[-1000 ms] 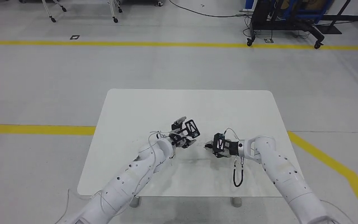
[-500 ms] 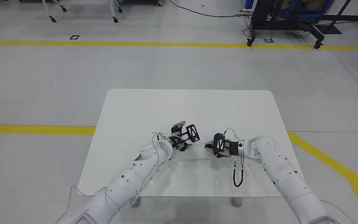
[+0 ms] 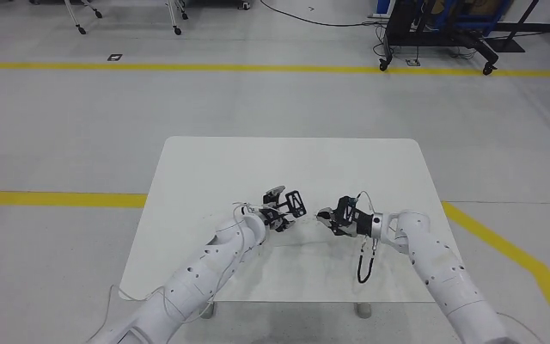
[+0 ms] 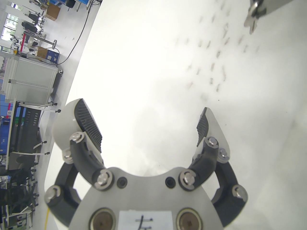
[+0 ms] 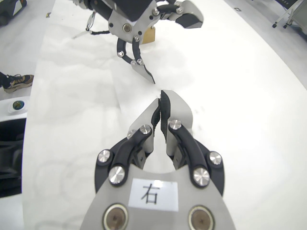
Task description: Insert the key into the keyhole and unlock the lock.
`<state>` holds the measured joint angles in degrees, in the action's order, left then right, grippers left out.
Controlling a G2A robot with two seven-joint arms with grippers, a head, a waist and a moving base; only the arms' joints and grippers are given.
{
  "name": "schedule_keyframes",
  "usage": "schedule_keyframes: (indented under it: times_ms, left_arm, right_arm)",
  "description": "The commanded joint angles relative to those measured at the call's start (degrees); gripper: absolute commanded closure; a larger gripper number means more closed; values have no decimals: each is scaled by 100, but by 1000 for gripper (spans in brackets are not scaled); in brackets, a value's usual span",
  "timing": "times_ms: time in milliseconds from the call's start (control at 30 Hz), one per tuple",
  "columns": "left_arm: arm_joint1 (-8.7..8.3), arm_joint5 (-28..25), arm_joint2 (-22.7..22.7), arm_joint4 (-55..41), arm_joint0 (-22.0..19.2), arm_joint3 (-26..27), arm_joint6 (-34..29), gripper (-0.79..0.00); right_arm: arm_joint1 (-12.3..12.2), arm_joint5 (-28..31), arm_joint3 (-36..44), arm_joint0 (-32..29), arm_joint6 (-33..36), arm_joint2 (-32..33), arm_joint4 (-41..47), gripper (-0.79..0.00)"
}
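My right gripper is shut on a small silver key; the key's blade sticks out past its dark fingertips in the left wrist view. My left gripper is open with nothing between its ribbed pads and hangs just above the white table. The two grippers face each other near the table's middle, the left gripper a short gap from the right gripper. A brass padlock lies on the table behind and beneath the left gripper, partly hidden by it.
A black cable loop hangs from the right forearm over the table's near side. A thin wire with a metal clip trails beside the left wrist. Bare tabletop stretches to the far edge.
The left gripper dropped slightly toward the table, then held still. The right gripper tilted and rose a little, still shut.
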<state>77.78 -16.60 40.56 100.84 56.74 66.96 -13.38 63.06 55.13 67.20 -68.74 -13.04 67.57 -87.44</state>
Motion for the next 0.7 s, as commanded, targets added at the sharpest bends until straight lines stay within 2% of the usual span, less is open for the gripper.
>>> schedule_keyframes:
  times_ms: [0,200,300,400,467,567,667]
  left_arm:
    - [1,-21,32,-5,6,-7,6,-785]
    - [-15,59,275,-74,-42,229,83,-785]
    - [-88,63,619,-145,-38,642,72,-785]
    - [-231,71,1111,24,104,1229,-36,-785]
    - [-351,96,1557,147,323,1691,-112,-785]
    - [-528,160,2348,143,867,2421,-143,-785]
    - [-649,76,3001,-155,1500,2970,0,-785]
  right_arm:
    - [-22,6,45,-52,-56,74,96,0]
    - [-76,88,175,-164,-120,211,222,0]
    - [-76,88,175,-164,-120,211,222,0]
    - [-76,88,175,-164,-120,211,222,0]
    - [-76,88,175,-164,-120,211,222,0]
    - [-76,88,175,-164,-120,211,222,0]
    - [-31,181,71,-184,-77,131,779,0]
